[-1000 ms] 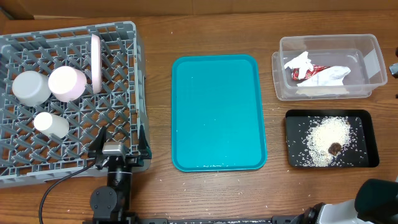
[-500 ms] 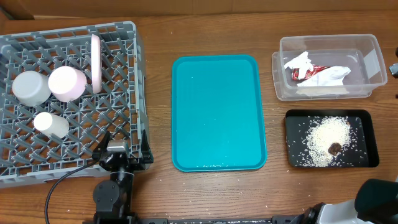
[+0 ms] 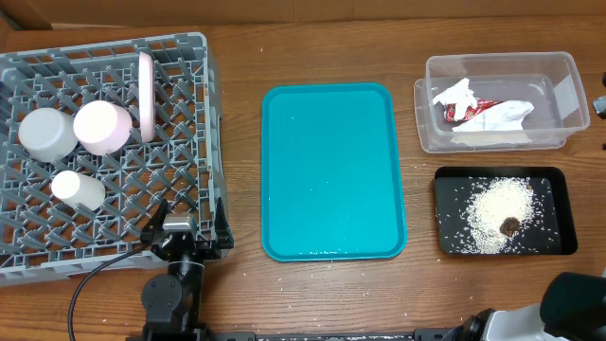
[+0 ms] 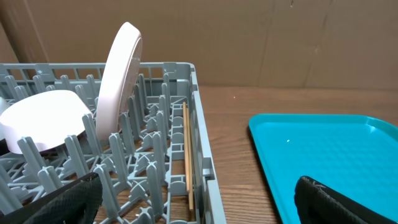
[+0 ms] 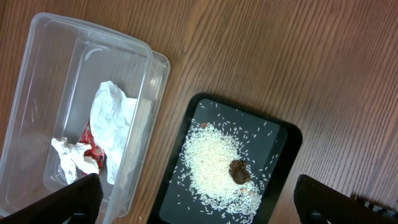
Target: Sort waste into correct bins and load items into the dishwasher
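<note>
Both jaws are gaping wide, empty; the dishwasher (image 4: 204,155) wall is sitting between the left jaws, so advancing is risking snagging.

Bright even light, soft shadows, sharp focus.

Tabletop (image 3: 237,57): brown wood, matte to lightly glossy. A fine, straight grain is seen running from side to side in the overhead view, and darker streaks are scattered through it.

Backing: a plain brown board (image 4: 261,37), cardboard-like, is seen upright along the far edge of the tabletop. It is marked by faint vertical creases.

Light: even and diffuse. Only short, soft shadows are cast on the wood, and a mild sheen is picked up along the grain.
</note>
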Robot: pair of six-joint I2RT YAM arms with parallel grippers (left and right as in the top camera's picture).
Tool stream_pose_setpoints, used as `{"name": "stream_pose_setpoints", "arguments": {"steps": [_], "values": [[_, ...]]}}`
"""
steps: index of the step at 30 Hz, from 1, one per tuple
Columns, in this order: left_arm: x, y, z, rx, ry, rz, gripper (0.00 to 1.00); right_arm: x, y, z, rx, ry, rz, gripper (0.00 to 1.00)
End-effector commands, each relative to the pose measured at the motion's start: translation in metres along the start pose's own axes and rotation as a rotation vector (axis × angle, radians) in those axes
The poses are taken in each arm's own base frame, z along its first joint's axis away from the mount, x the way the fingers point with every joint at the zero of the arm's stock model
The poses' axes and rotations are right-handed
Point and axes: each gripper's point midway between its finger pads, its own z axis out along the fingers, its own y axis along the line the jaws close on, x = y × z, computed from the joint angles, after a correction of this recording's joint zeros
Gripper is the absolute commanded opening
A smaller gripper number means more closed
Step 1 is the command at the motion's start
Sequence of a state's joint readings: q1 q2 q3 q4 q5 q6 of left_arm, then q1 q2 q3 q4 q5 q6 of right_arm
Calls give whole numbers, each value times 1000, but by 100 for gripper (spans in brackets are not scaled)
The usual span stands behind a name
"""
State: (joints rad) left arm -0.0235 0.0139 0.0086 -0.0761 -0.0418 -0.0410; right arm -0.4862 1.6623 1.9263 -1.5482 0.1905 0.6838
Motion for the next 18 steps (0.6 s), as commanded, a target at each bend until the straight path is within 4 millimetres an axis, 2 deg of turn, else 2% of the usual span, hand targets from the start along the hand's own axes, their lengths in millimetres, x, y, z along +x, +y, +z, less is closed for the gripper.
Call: {"name": "stream_pose_setpoints", "arguments": {"steps": [1,11,15,18], "values": [[-1,1,0,-1,-8,18,100,-5,1,-5,-7,-24,5,100],[-1,1,0,-1,-8,18,100,-5,1,-5,-8,-24,4,100],[-1,1,0,-1,-8,18,100,-7,-2,-24,-43,-68,8,100],[-1,1,0,-1,-8,18,100,-5,-8,-49,-95,-117,19,100]]}}
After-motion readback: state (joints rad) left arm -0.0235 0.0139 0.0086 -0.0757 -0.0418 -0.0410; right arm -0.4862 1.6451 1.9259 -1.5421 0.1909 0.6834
